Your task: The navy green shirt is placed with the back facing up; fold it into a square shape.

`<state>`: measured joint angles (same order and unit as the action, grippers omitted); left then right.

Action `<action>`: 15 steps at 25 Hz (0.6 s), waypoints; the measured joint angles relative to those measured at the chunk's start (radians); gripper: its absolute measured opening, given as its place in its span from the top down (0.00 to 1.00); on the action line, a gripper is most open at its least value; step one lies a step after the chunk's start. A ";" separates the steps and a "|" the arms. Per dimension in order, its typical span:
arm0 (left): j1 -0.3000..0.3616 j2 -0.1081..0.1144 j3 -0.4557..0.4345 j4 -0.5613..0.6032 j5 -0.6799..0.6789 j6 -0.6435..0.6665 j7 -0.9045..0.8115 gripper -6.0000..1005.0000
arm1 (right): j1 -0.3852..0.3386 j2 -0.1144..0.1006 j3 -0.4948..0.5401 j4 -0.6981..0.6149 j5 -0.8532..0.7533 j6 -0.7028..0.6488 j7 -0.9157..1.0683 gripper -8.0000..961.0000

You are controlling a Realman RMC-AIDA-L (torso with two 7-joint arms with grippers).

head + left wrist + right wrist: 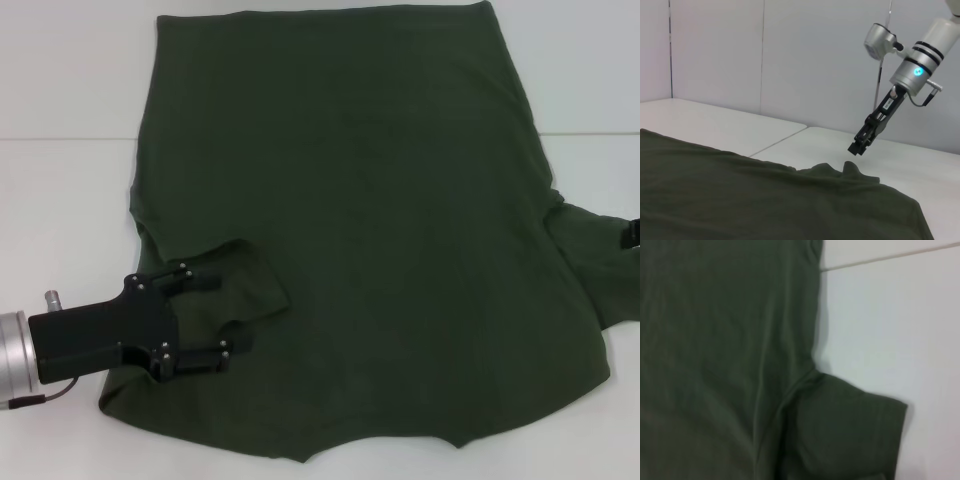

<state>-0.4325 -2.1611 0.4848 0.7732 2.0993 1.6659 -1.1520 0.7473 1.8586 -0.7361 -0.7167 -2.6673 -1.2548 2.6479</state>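
Navy green shirt (370, 230) lies flat on white table (60, 80). Left gripper (203, 322), fingers spread, hovers above folded-in left sleeve (240, 285). Right gripper (860, 144) hovers above right sleeve (850, 430); finger state unclear.

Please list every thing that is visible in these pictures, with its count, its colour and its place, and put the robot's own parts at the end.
Large dark olive-green short-sleeved cloth shirt: one, dark olive green, spread flat over most of the table; the sleeve on the robot's left is folded in onto the body, the other sleeve lies out flat.
White table: one, white, under the shirt, with a thin seam across it.
Pale wall: one, light grey, behind the table.
Left gripper: one, black on a silver wrist, jaws open above the folded-in sleeve.
Right gripper: one, black, above the flat sleeve, not touching.
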 joint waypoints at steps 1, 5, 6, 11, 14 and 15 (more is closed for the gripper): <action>0.000 0.000 0.000 0.000 0.000 0.000 0.000 0.14 | 0.002 0.003 -0.007 0.009 0.000 0.013 0.000 0.08; 0.000 0.000 0.000 -0.001 0.001 0.000 0.001 0.14 | 0.009 0.012 -0.018 0.045 -0.001 0.062 -0.005 0.08; 0.000 0.000 0.001 -0.001 0.003 0.000 0.002 0.14 | 0.010 0.014 -0.019 0.057 -0.001 0.077 -0.008 0.08; 0.002 0.000 0.002 -0.002 0.002 0.000 0.002 0.14 | 0.012 0.024 -0.021 0.094 0.000 0.138 -0.018 0.08; 0.004 0.000 0.001 -0.006 0.002 0.000 0.002 0.14 | 0.013 0.037 -0.022 0.098 -0.001 0.165 -0.027 0.08; 0.004 0.000 0.002 -0.009 0.002 0.000 0.002 0.14 | 0.013 0.041 -0.022 0.099 -0.001 0.171 -0.030 0.08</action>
<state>-0.4285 -2.1614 0.4865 0.7644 2.1009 1.6657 -1.1504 0.7605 1.8995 -0.7578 -0.6176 -2.6681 -1.0838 2.6175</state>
